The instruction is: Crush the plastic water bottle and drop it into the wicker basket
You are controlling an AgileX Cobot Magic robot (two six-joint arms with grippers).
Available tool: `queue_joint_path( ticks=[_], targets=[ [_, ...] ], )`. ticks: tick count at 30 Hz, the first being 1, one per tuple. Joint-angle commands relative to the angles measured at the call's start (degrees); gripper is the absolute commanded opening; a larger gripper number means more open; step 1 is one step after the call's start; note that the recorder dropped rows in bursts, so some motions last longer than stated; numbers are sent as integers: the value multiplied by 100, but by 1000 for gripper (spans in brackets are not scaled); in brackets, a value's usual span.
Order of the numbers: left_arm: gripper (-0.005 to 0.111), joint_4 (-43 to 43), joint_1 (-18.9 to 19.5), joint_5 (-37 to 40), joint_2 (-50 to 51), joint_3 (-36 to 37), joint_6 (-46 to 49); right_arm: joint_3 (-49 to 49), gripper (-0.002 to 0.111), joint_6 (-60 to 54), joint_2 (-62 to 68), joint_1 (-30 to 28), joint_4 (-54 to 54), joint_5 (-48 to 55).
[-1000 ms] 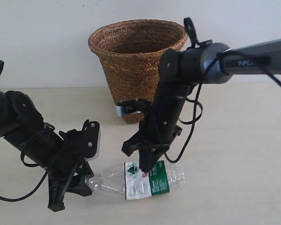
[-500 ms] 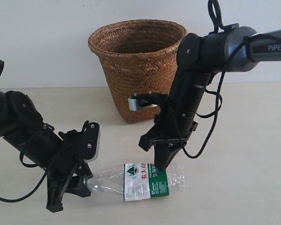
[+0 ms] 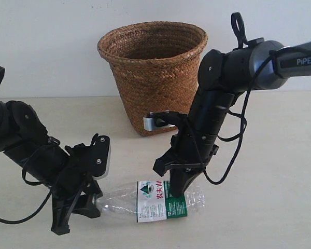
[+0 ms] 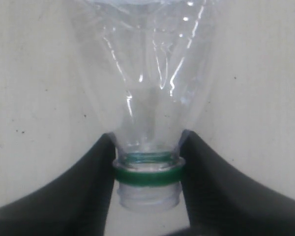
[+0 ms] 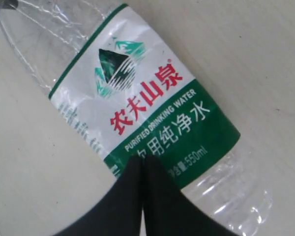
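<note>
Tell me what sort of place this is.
Probably a robot test bench: a pale tabletop against a blank wall, a left arm and right arm, with a wicker basket and plastic water bottle as props.

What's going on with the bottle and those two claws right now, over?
Left gripper shut on bottle neck. Right gripper shut, tips at the label. Bottle lying on table, not in basket. No other objects in the way.

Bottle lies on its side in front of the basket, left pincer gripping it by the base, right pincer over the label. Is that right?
Not quite. The left pincer grips the plastic water bottle by its neck, at the green cap ring, not the base, as the left wrist view shows. The rest stands: right pincer over the label, wicker basket behind.
</note>
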Motion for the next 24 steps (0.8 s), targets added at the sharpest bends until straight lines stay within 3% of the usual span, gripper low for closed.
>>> queue_joint_path(
  ticks=[1,16,24],
  targets=[
    [4,21,4,36,-19,-15,-1,47,0,-67,241,3,-154,-136],
    [4,21,4,49,-19,-15,-1,-185,0,3,1496,-9,-589,-318],
    [4,81,4,47,273,-15,-12,-183,0,-80,656,-9,235,-199]
  ],
)
